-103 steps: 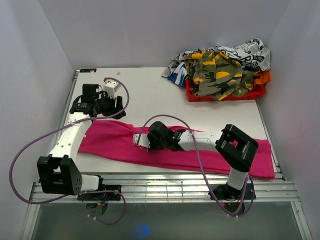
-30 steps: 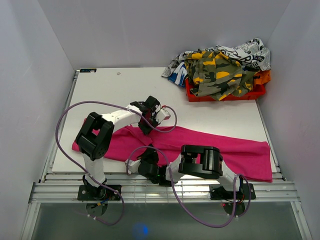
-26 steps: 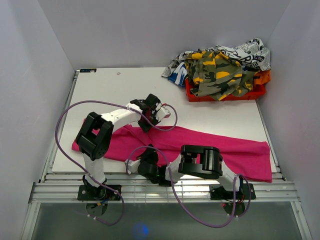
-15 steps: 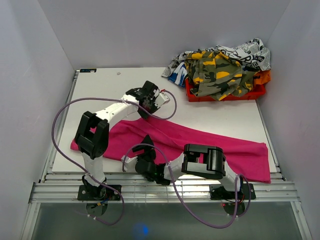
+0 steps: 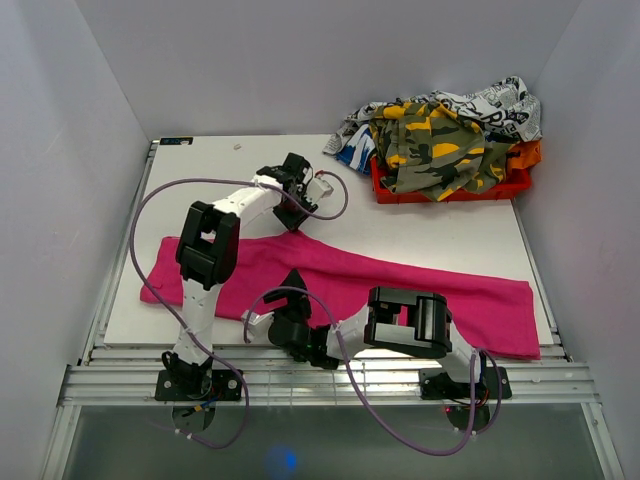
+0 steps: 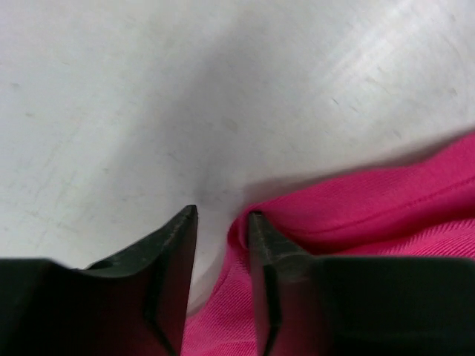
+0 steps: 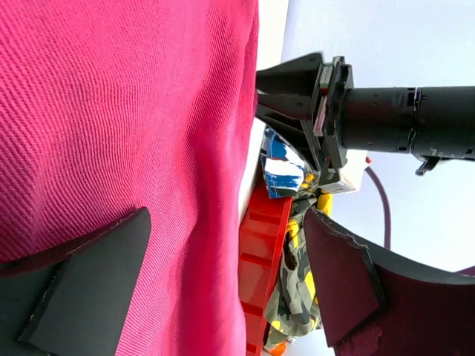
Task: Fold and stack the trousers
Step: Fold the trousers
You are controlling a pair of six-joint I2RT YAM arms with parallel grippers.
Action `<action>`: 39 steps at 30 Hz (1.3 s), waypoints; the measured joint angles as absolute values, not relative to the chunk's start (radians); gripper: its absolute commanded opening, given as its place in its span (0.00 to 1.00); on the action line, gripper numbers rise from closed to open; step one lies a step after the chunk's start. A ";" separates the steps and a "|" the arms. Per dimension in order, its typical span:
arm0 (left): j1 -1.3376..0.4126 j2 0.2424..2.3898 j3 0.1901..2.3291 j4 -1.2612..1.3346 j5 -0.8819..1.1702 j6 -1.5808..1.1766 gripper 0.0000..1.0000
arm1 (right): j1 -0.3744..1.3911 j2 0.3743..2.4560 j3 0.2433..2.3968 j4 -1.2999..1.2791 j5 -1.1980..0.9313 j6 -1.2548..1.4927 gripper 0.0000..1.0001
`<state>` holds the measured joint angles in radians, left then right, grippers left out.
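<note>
The hot-pink trousers point(image 5: 420, 290) lie stretched across the table from the left edge to the right edge, with one rim pulled up into a peak left of centre. My left gripper point(image 5: 297, 222) hovers at that peak. In the left wrist view point(image 6: 223, 215) its jaws stand a little apart, the folded rim of the trousers point(image 6: 386, 208) lying against the right finger and nothing pinched. My right gripper point(image 5: 293, 285) sits low near the front edge, wide open point(image 7: 223, 259) over the trousers point(image 7: 111, 111).
A red bin point(image 5: 450, 185) heaped with a camouflage garment point(image 5: 435, 145) and other clothes stands at the back right, also in the right wrist view as the red bin point(image 7: 260, 252). White walls close in on three sides. Purple cables loop off both arms.
My left gripper dragged the trousers' rim farther up the table, then opened off it. My right gripper, shut a second ago, has opened wide near the front edge.
</note>
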<state>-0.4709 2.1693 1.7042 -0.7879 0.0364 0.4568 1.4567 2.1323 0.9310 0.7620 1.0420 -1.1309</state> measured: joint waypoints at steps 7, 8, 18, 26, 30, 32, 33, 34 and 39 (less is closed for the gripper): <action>-0.401 2.237 1.933 -0.703 0.015 0.445 0.59 | 1.455 2.132 0.940 0.732 1.037 -1.117 0.65; -0.389 2.233 1.961 -0.698 0.017 0.446 0.59 | 1.455 2.132 0.941 0.730 1.037 -1.115 0.61; -0.309 2.061 1.847 -0.828 0.310 0.445 0.46 | 1.449 2.103 0.945 0.672 1.008 -1.080 0.56; -0.279 2.041 1.735 -0.883 0.505 0.345 0.50 | 1.444 1.932 0.901 0.414 0.810 -0.928 0.62; -0.157 2.035 1.786 -0.874 0.579 0.285 0.54 | 1.406 1.795 0.901 0.214 0.641 -0.825 0.66; -0.098 2.012 1.791 -0.875 0.588 0.282 0.54 | 1.352 1.690 0.900 0.129 0.551 -0.773 0.68; -0.072 1.997 1.787 -0.882 0.589 0.283 0.54 | 1.321 1.639 0.900 0.097 0.511 -0.751 0.67; -0.053 1.972 1.769 -0.883 0.589 0.289 0.54 | 1.285 1.589 0.898 0.069 0.467 -0.727 0.66; -0.061 1.769 1.523 -0.899 0.617 0.331 0.48 | 1.010 1.431 0.888 -0.074 0.226 -0.605 0.63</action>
